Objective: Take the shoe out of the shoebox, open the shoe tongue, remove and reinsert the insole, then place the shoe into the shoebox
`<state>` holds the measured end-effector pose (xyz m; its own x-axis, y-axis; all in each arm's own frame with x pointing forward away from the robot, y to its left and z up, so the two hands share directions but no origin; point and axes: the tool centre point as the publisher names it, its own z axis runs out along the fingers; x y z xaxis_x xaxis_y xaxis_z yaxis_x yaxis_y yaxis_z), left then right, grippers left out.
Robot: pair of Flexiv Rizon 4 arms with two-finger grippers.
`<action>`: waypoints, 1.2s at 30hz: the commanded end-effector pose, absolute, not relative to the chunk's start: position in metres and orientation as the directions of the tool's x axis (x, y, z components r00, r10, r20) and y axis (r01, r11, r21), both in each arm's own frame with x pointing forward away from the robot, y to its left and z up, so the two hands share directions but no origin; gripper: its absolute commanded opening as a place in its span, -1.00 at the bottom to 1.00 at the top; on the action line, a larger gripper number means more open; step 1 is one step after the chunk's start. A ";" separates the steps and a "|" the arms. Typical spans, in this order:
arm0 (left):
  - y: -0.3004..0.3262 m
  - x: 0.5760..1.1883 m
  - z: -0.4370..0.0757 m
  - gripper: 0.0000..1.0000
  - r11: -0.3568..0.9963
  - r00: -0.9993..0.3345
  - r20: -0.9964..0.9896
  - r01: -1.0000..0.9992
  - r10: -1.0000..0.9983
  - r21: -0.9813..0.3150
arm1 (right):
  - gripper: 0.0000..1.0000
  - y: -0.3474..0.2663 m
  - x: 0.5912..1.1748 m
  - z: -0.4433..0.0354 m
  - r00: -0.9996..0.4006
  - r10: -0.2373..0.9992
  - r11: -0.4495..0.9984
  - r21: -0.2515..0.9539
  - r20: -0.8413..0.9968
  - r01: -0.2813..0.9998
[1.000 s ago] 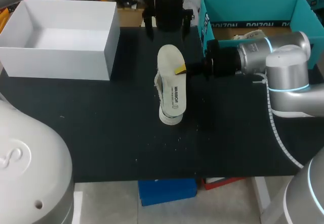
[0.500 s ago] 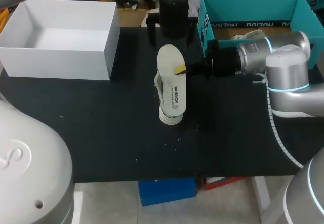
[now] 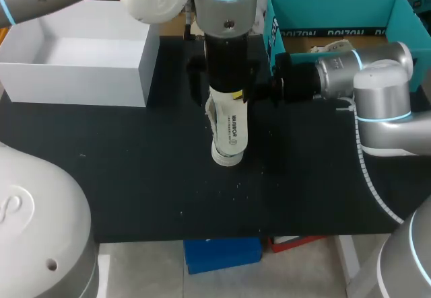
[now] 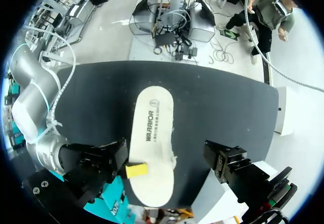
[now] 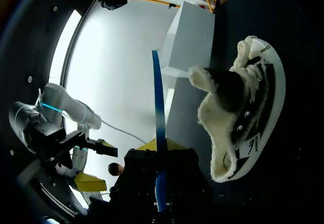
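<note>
My right hand is gripping the insole by one long edge, a fingertip above and one below, so the insole is lying flat and crosswise to that hand's reach. Just beneath it the shoe is sitting upright on the tabletop, opening upward and running the same way as the insole, toe seemingly under toe. My left hand is hanging directly above both, fingers spread and holding nothing, so I am judging it the better placed to press the insole down.

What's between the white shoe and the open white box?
Only bare black tabletop between the white lace-up shoe and open white cardboard box, in the head view.
</note>
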<state>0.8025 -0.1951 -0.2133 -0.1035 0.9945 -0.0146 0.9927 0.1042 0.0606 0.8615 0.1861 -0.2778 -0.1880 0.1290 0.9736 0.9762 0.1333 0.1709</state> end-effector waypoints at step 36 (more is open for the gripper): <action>-0.148 0.731 -0.233 1.00 -0.045 0.085 -0.735 0.996 0.672 0.074 | -1.00 0.187 0.861 -0.278 -0.188 0.131 0.132 0.171 0.973 0.976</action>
